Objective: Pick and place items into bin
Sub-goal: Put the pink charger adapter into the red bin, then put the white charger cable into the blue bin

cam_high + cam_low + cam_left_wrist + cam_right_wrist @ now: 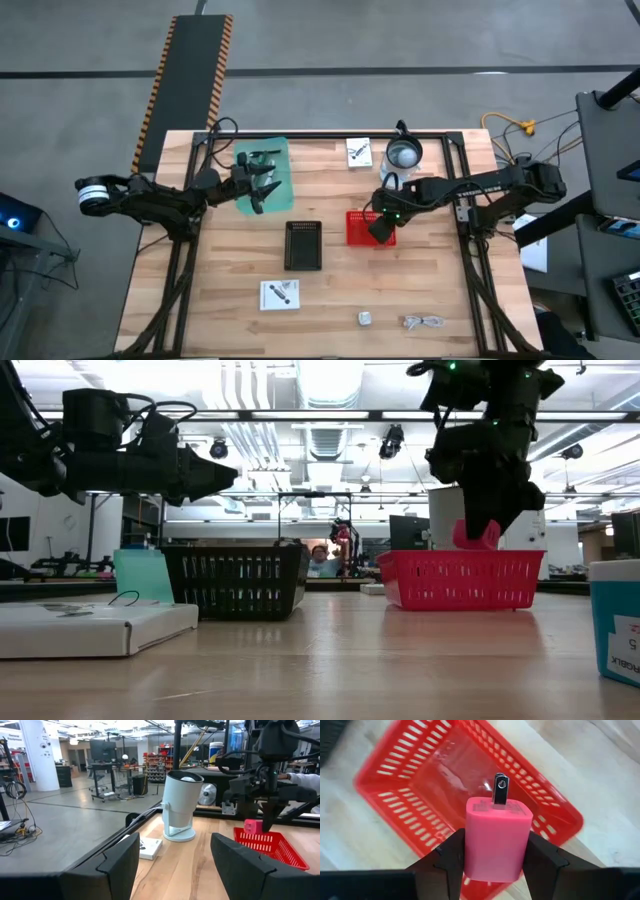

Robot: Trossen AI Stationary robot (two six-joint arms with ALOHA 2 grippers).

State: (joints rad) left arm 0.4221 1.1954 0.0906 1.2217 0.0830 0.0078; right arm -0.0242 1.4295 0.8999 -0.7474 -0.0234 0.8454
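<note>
The wooden table (330, 290) holds a red plastic basket with slotted walls (415, 785). Everything else here is told from that basket.

Right above the red basket hangs the right gripper (495, 852). Its two dark fingers (451, 855) pinch a pink plastic plug block (496, 840) from both sides. The block is a smooth, rounded pink box. Shiny metal prongs (500, 789) stick out of one end. The block's long side runs along the fingers, and the prongs point away from the gripper, down toward the inside of the red basket. The block is in the air and does not touch the basket.

Just beside the red basket, toward the left arm, sits a black slotted basket (303, 245). Far past that, the left gripper (262, 186) hovers over a green flat mat (275, 160). Its fingers (120, 865) are spread wide apart with nothing between them.

Behind the red basket stands a white cylindrical device on a stand (403, 153), with a white card (359, 152) next to it. In front of the basket, near the table edge, lie another white card (280, 294), a tiny silver cube (365, 319) and a silvery cable bundle (423, 322).
</note>
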